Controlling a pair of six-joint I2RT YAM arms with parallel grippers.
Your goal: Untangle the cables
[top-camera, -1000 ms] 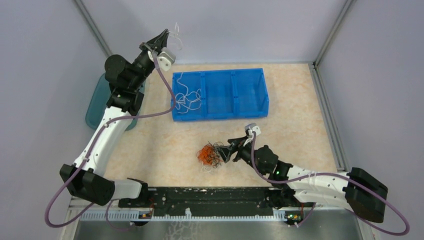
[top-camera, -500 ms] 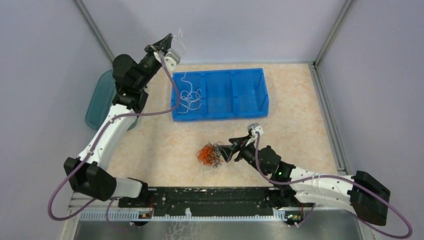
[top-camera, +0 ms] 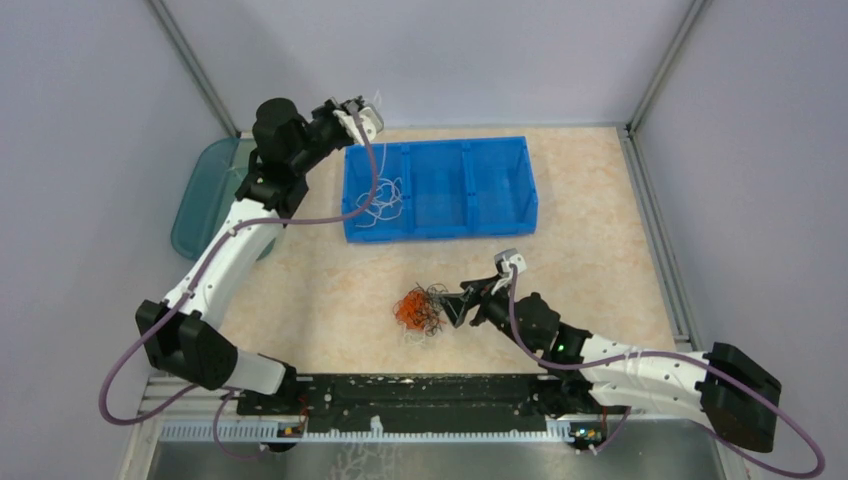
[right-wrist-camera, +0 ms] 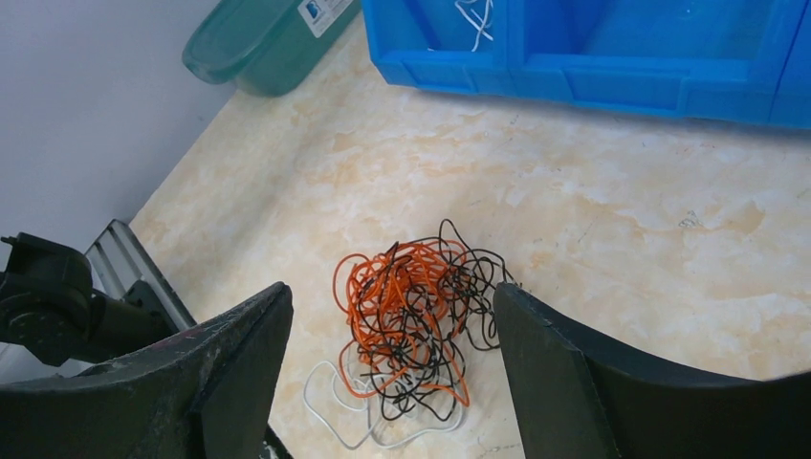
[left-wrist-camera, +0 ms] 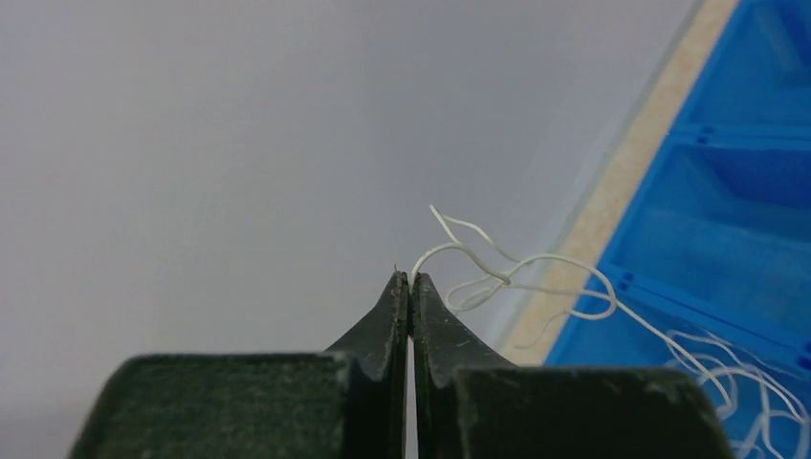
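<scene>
Thin white cable point(left-wrist-camera: 536, 260) clamped in left end effector point(left-wrist-camera: 409, 284), trailing into blue plastic bin point(top-camera: 440, 143); right end effector point(top-camera: 459, 304) spread wide beside orange-black wire tangle point(right-wrist-camera: 406, 316).

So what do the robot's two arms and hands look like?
The left arm and right arm are white shells with black joints, a thick purple-grey cable looping along each. The left hand and right hand each have two black wedge-shaped fingers, matte and slightly rough.
</scene>
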